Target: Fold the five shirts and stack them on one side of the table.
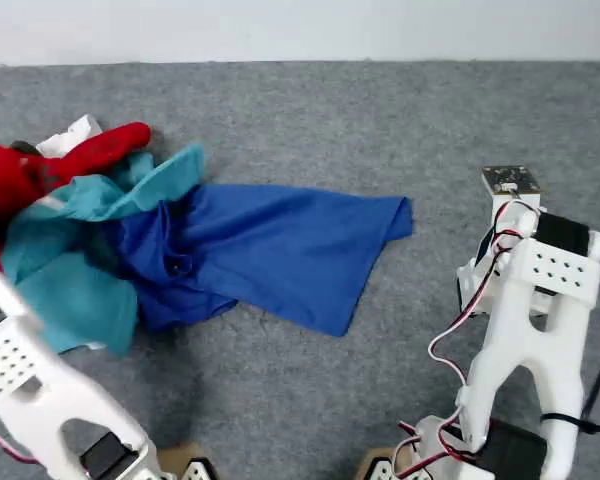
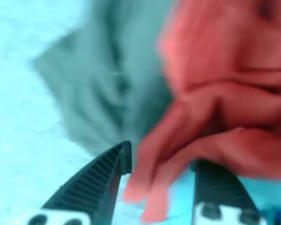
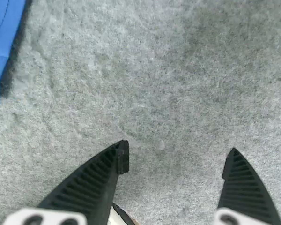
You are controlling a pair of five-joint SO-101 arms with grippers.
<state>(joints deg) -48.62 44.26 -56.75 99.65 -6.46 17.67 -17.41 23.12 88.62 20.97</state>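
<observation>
Your high camera looks down over the table [image 1: 310, 400] from above the arms' bases, well back from it. Your left wrist camera peers past the left gripper [image 2: 161, 157], very near the red shirt [image 2: 225, 93]. Your right wrist camera faces the table close up, past the right gripper [image 3: 179, 147]. The blue shirt [image 3: 4, 33] at its edge also lies mid-table in the high view.

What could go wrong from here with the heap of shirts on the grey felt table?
1. The left gripper, jaws apart, straddles a fold of the crumpled red shirt lying on the teal cotton shirt; closing might pinch both.
2. The spread royal-blue shirt overlaps the teal one, so lifting either could drag the other.
3. The right gripper hangs open above the bare grey felt table, apart from the blue shirt's edge; closing there would likely grasp nothing.
</observation>
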